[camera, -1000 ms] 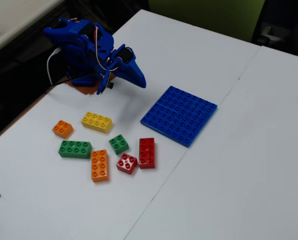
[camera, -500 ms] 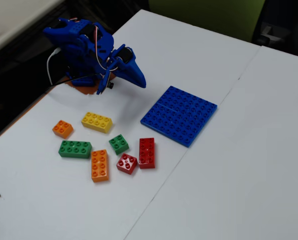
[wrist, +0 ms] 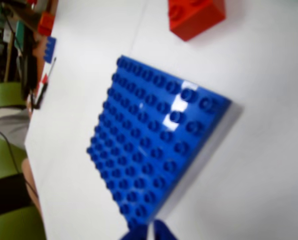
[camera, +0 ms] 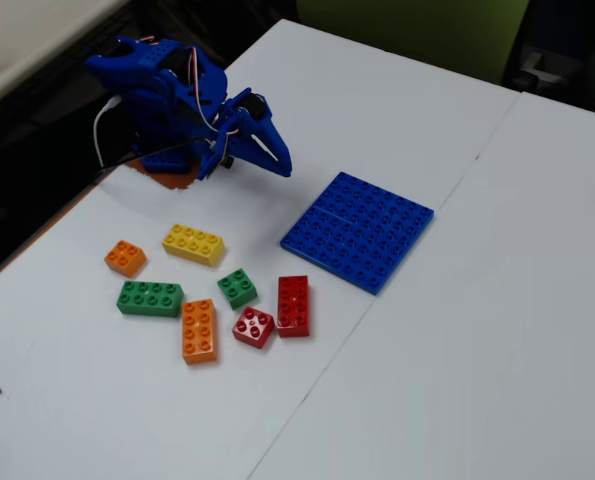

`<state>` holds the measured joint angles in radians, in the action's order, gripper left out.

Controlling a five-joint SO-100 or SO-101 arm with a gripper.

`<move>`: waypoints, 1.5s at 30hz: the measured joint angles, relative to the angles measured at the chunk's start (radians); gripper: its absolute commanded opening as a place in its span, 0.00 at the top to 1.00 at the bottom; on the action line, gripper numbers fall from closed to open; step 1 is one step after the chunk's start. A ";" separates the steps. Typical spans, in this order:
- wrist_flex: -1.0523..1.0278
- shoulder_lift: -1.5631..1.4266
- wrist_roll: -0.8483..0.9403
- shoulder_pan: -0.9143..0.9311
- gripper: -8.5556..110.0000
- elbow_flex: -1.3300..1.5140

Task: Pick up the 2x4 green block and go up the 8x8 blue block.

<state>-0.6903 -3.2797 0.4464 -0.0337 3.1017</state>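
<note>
Fixed view: the blue arm (camera: 172, 105) is folded low over its base at the table's 10 o'clock corner, with the gripper (camera: 280, 160) pointing toward 4 o'clock, above the table surface. The jaws appear pressed together and hold nothing. The 8x8 blue block (camera: 358, 230) lies flat just beyond the gripper tip, at its 4 o'clock. The 2x4 green block (camera: 150, 298) rests on the table, well apart at the gripper's 7 o'clock, beside an orange brick (camera: 199, 331). Wrist view: the 8x8 blue block (wrist: 154, 137) fills the centre; the gripper tip (wrist: 150, 232) enters at 6 o'clock.
</note>
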 measured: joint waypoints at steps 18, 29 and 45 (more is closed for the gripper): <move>-0.425 0.256 1.224 0.064 0.91 -0.328; -0.811 0.931 1.910 0.457 0.88 -1.103; -0.606 1.503 2.620 0.876 0.76 -1.359</move>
<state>-1.2962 -1.7763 3.0664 0.8422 1.7426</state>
